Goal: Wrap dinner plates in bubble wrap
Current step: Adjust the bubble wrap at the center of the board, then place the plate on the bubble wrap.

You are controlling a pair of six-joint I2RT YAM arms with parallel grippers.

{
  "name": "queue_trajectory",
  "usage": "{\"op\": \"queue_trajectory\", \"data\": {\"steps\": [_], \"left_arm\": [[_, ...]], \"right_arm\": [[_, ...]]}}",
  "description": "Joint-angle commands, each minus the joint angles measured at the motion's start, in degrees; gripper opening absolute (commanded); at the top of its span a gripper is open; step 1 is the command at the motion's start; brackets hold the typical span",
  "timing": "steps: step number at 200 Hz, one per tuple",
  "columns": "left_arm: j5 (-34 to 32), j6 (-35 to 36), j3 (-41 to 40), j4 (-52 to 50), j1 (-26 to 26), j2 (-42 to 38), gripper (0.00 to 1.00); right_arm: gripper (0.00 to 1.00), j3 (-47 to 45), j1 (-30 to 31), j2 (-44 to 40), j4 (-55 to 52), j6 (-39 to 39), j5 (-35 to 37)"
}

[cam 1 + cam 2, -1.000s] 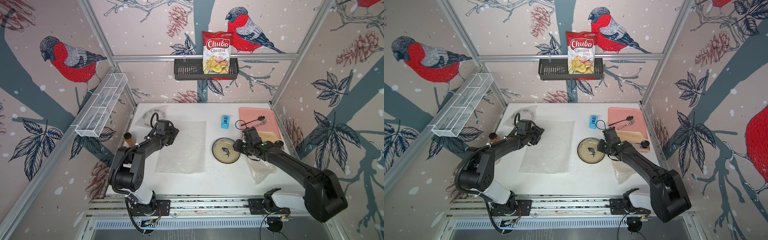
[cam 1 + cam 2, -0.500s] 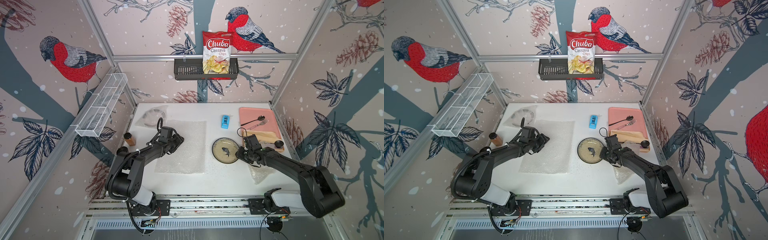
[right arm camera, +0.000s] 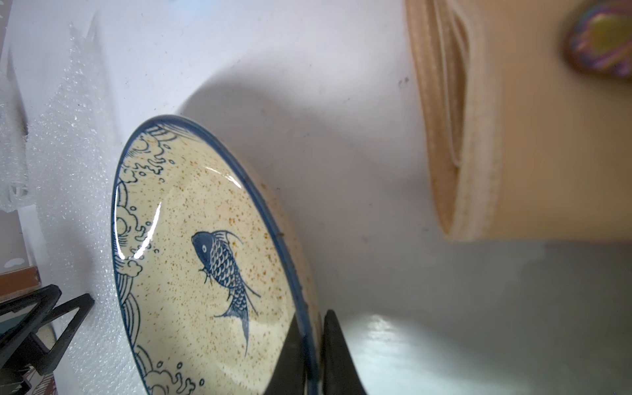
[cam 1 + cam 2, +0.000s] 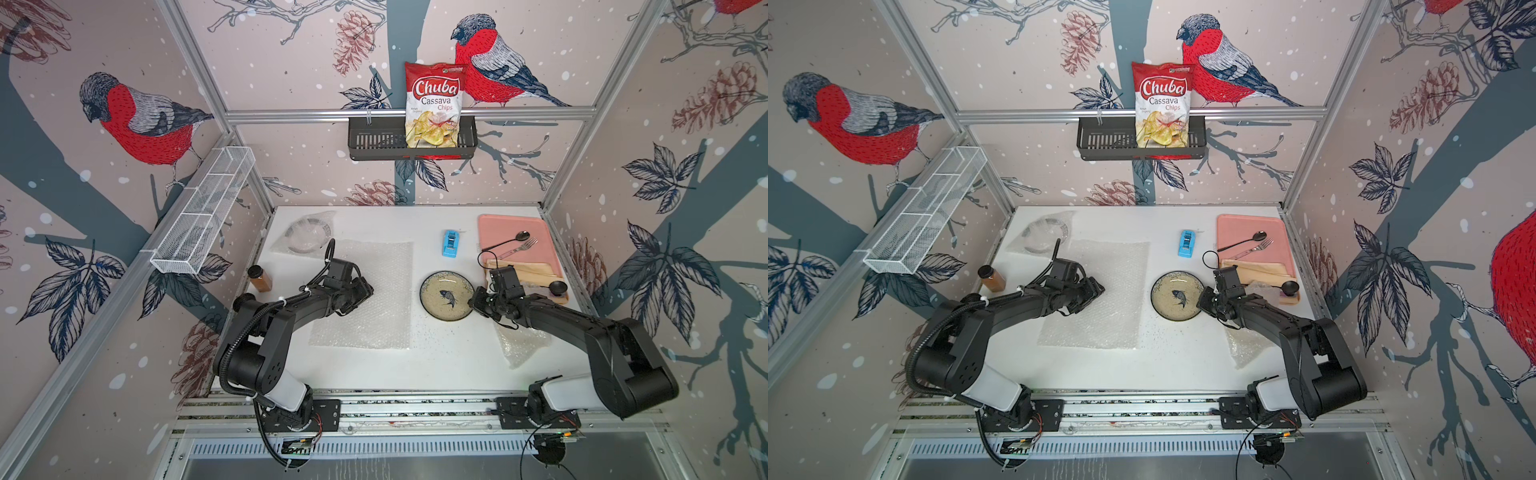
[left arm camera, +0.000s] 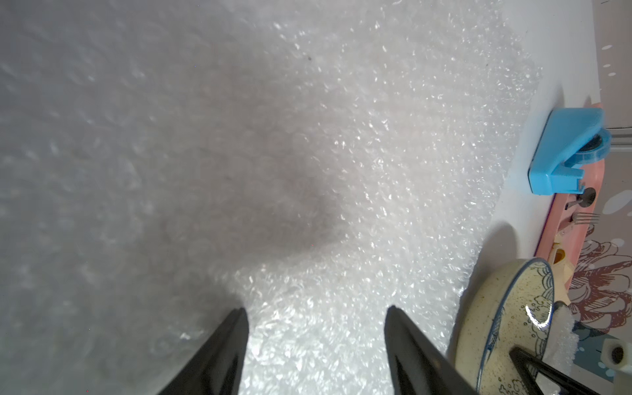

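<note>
Right tool (image 3: 312, 342) clamps fish plate (image 3: 205, 260) by rim — left tool (image 5: 314, 311) wide over bubble wrap (image 5: 376, 164).

A spoon (image 4: 521, 236) and fork (image 4: 528, 243) are laid on the pink tray (image 4: 498, 224), a tan napkin (image 4: 530, 271) is draped over its near end, and a blue tape dispenser (image 4: 449, 243) is set beside it.

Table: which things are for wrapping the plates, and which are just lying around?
For the job: fish plate, big bubble wrap sheet, small bubble wrap piece, plate already in wrap, maybe the blue tape dispenser.

Just lying about: pink tray, spoon, fork, tan napkin, spice jar, chips bag.
</note>
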Motion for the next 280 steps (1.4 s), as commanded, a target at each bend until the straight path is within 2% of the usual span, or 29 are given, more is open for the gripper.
{"op": "queue_trajectory", "data": {"steps": [1, 66, 96, 120, 156, 181, 210, 249, 280], "left_arm": [[-0.2, -1.8, -1.5, -2.7, -1.4, 0.9, 0.67], [1.3, -9.7, -1.2, -1.5, -8.8, 1.9, 0.67], [-0.4, -11.0, -1.0, -4.7, -9.0, -2.8, 0.68], [-1.6, -11.7, -0.9, -8.7, -8.1, -7.5, 0.67], [-3.4, -10.4, -4.7, -12.4, -1.6, -17.4, 0.67], [-3.2, -8.0, -6.6, -15.9, 2.7, -20.6, 0.67], [-0.6, -7.7, -11.3, -14.2, 7.4, -24.4, 0.68], [1.4, -4.2, -12.0, -16.9, 12.5, -27.6, 0.68], [1.8, -1.8, -12.3, -20.0, 15.3, -30.1, 0.67]], "right_arm": [[0.03, 0.8, -1.4, -2.2, 2.5, -1.0, -3.2], [0.01, 5.5, -3.1, -6.0, -1.3, -3.6, -7.5], [0.01, 7.8, -1.6, -4.5, -1.5, -4.2, -9.1], [0.01, 10.9, 2.0, -1.7, -1.6, -4.5, -9.1], [0.01, 16.8, 9.8, 4.8, -0.9, -3.3, -7.4], [0.01, 21.8, 15.2, 10.7, 0.1, -2.5, -6.9], [0.01, 27.5, 20.7, 18.2, 1.2, -1.7, -7.0], [0.01, 33.4, 23.9, 25.9, 1.7, -1.1, -7.8], [0.01, 34.9, 24.7, 27.9, 0.7, -0.8, -7.0]]}}
